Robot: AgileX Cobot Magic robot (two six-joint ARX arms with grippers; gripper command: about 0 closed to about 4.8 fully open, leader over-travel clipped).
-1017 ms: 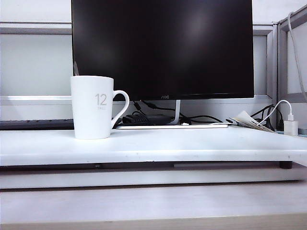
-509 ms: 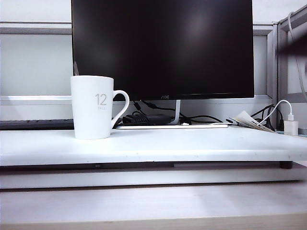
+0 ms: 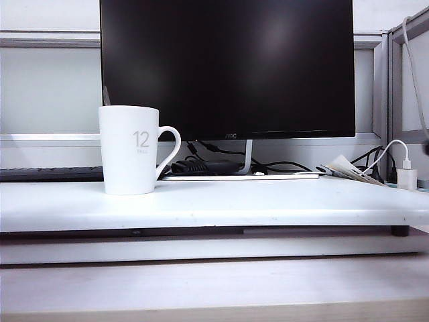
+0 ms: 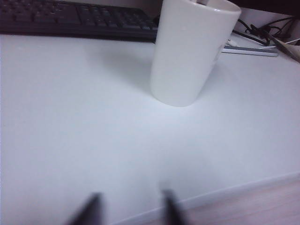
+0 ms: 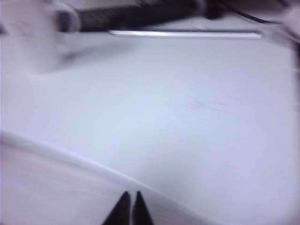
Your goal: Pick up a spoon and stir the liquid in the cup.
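Observation:
The cup (image 3: 131, 151) is a tall white mug marked "12", standing at the left of the white table (image 3: 268, 201). The spoon's thin grey handle (image 3: 106, 95) sticks up from its far rim. Neither gripper shows clearly in the exterior view. In the left wrist view the cup (image 4: 190, 51) stands well ahead of my left gripper (image 4: 131, 206), which hangs open over the table's near edge, holding nothing. My right gripper (image 5: 130, 201) is shut and empty over the near edge, far from the blurred cup (image 5: 35, 37).
A large black monitor (image 3: 228, 67) stands behind the cup, its flat base (image 5: 185, 33) and cables on the table. A dark keyboard (image 4: 70, 18) lies at the back left. Papers (image 3: 345, 168) and a white charger (image 3: 406, 178) sit at the back right.
A dark blur at the exterior view's upper right edge half a second ago has gone; a small one now sits lower on that edge. Cup and spoon have not moved.

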